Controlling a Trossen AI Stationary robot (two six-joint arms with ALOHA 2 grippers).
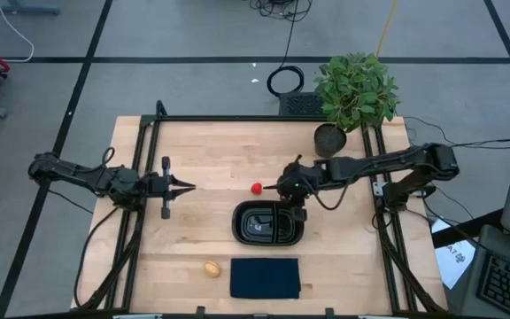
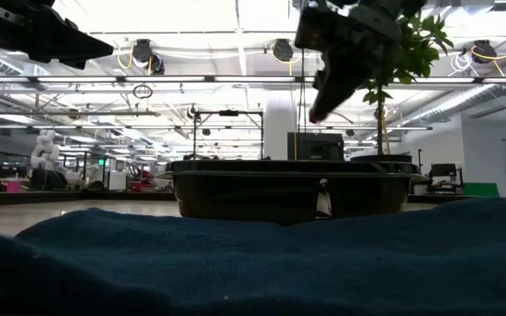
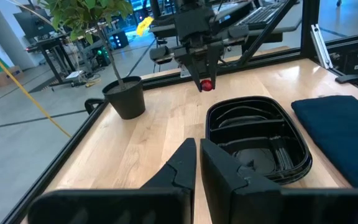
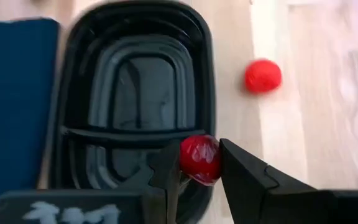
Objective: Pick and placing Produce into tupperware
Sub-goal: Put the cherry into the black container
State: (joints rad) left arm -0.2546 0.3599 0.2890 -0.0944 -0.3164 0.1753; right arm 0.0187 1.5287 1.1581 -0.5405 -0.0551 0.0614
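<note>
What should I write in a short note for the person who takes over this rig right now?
Right gripper: shut on the small dark red ball, held above the far rim of the black tupperware.
Left gripper: shut, holds nothing, waits left of the container.
Bright red ball: on the table just beyond the tupperware.
Tan-orange ball: on the table near the front edge, left of the dark blue cloth.
Done: dark red ball picked up. Both compartments look empty.
Left: release the dark red ball into the tupperware, then bring the other two balls.
</note>
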